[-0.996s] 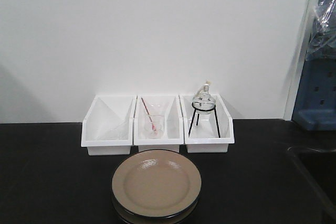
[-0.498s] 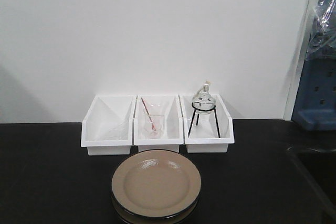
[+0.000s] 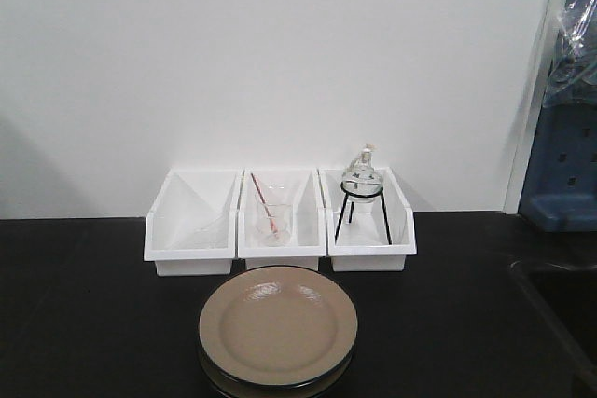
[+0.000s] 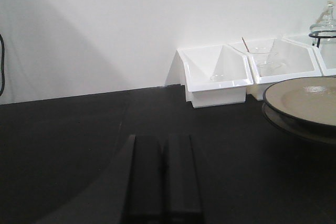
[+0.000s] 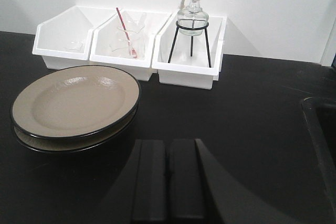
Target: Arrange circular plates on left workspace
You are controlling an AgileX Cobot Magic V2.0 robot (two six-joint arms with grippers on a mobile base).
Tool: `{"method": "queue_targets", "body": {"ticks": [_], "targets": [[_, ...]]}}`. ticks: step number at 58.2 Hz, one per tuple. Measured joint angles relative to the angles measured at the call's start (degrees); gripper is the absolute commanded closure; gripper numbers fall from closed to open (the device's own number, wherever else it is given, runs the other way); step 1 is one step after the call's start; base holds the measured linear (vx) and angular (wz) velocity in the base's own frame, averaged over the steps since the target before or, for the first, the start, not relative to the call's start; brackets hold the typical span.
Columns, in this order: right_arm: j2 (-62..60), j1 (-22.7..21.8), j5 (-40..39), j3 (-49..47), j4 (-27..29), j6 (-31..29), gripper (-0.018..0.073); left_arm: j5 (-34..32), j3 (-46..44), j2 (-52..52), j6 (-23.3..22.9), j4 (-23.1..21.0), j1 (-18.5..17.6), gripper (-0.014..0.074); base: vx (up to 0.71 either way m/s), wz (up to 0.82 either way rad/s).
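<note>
2 tan plates [image 3: 278,325] with dark rims sit stacked on the black bench [image 3: 84,323], roughly mid-bench, just in front of the middle of 3 white bins [image 3: 280,221]. Stacked and central like this, they are not spread over the left side, whose bench area lies bare in the left wrist view. The bins keep the glassware, a beaker [image 3: 272,221] and a flask on a tripod [image 3: 362,195], out of the way behind. The left gripper [image 4: 163,182] hovers low over bare bench, fingers pressed together, holding nothing. The right gripper [image 5: 168,179] is likewise closed and empty, just beside the stack.
</note>
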Motion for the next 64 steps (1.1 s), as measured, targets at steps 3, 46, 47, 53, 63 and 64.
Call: {"method": "queue_targets", "body": {"ticks": [3,46,47,53,63,64], "targets": [[0.00,0.00,0.00,0.00,0.00,0.00,0.0562,0.00,0.00,0.00,0.00,0.00,0.00,0.0595,0.00,0.00],[-5.77,-0.18,3.78,1.05,-15.61,14.95,0.0561,0.00,0.00,0.00,-0.01,0.00,0.00,0.0594,0.00,0.00],[-6.56,-0.18,3.62,1.38,-18.29,16.59,0.0561,0.00,0.00,0.00,-0.01,0.00,0.00,0.0594,0.00,0.00],[-12.37,-0.18,1.55,5.82,-30.54,28.36,0.0561,0.00,0.00,0.00,-0.01,0.01,0.00,0.0594,0.00,0.00],[-23.41,-0.66,0.29,16.78,-39.32,39.54,0.0561,0.00,0.00,0.00,-0.01,0.01,0.00,0.0594,0.00,0.00],[-24.90,-0.83,0.29,18.11,-39.32,39.91,0.0561,0.00,0.00,0.00,-0.01,0.01,0.00,0.0594,0.00,0.00]]}}
